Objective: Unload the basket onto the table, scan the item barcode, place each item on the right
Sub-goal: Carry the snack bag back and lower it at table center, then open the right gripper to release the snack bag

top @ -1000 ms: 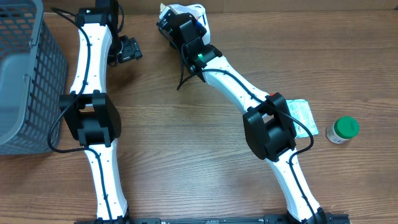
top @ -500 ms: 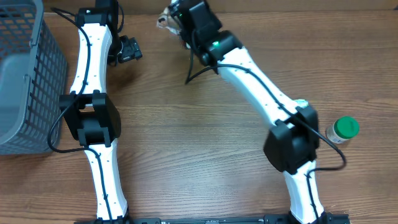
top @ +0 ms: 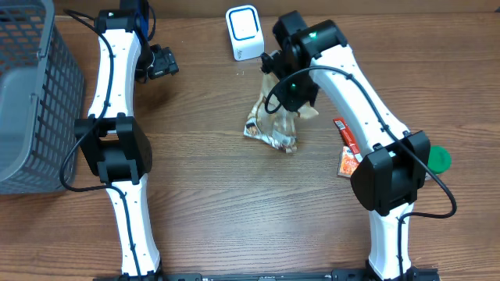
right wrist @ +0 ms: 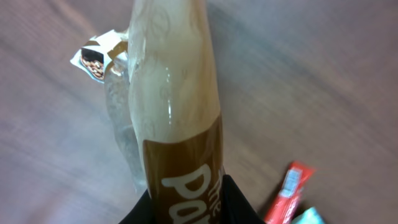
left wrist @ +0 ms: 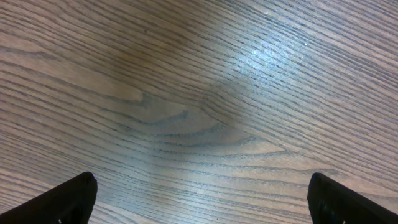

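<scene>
Your right gripper (top: 291, 87) is clamped on the snack bag (top: 272, 126), near the scanner (top: 244, 31) at the far edge of the table (top: 226, 215); left gripper (top: 159, 62) gapes wide, holding nothing

Left fingers (left wrist: 67, 200) wide, right fingers (right wrist: 240, 205) tight.

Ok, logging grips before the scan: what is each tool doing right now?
Left tool: open, holding nothing.
Right tool: shut on the bag.
</scene>
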Robot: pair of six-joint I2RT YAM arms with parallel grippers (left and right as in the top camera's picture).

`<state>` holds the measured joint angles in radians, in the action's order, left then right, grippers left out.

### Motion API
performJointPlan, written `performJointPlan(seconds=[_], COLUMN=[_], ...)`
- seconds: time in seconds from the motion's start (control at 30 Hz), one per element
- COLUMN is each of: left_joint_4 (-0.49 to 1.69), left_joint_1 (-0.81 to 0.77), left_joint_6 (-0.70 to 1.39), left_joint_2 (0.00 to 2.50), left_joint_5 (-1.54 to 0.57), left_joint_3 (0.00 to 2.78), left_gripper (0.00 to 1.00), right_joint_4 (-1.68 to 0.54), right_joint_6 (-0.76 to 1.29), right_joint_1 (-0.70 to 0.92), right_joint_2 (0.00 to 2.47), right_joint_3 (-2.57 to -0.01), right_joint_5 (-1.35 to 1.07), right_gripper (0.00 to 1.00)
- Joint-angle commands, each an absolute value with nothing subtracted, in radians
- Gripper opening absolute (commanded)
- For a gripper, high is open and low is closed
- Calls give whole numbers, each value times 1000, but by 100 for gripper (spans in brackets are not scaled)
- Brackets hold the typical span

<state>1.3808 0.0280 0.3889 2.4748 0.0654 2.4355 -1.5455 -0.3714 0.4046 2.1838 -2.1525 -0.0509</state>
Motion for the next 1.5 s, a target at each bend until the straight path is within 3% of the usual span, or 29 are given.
performJointPlan(seconds=[0.0, 0.1, 0.23, 0.47, 0.53, 0.6, 0.67, 0.93, 0.97, 1.23, 1.47], left_joint_4=[1382, 1382, 1382, 1382, 1382, 1382, 1382, 1382, 1382, 1382, 1382], left_joint_1=[26, 26, 26, 26, 26, 26, 26, 26, 26, 26, 26], left_joint_6=[381, 381, 381, 381, 381, 381, 381, 381, 381, 381, 381], left_joint_2=[2491, 2491, 2491, 2491, 2491, 2491, 2491, 2491, 2491, 2491, 2491], left_joint_5=[78, 78, 78, 78, 78, 78, 78, 78, 78, 78, 78], left_joint_3=[2448, 2448, 2448, 2448, 2448, 2448, 2448, 2448, 2448, 2448, 2448], left_gripper=[100, 100, 100, 100, 100, 100, 100, 100, 100, 100, 100], right_joint_4=[-1595, -1625, -1654, -1694, -1694, -1692, -1688, -1617, -1590, -1431, -1382], right_joint_6=[-366, -365, -362, -309, -309, -309, -309, -283, -282, -23, -18], right_joint_1=[382, 372, 371, 371, 371, 371, 371, 370, 370, 369, 369], right_joint_2=[2169, 2169, 2169, 2169, 2169, 2169, 2169, 2169, 2169, 2169, 2169], right_joint_3=[-2164, -2161, -2159, -2149, -2137, -2119, -2098, -2023, -2014, -2014, -2014], right_joint_5=[-171, -171, -169, -166, -167, -167, -167, -166, -166, 7, 14], right_gripper=[4, 6, 23, 27, 36, 51, 54, 86, 100, 100, 100])
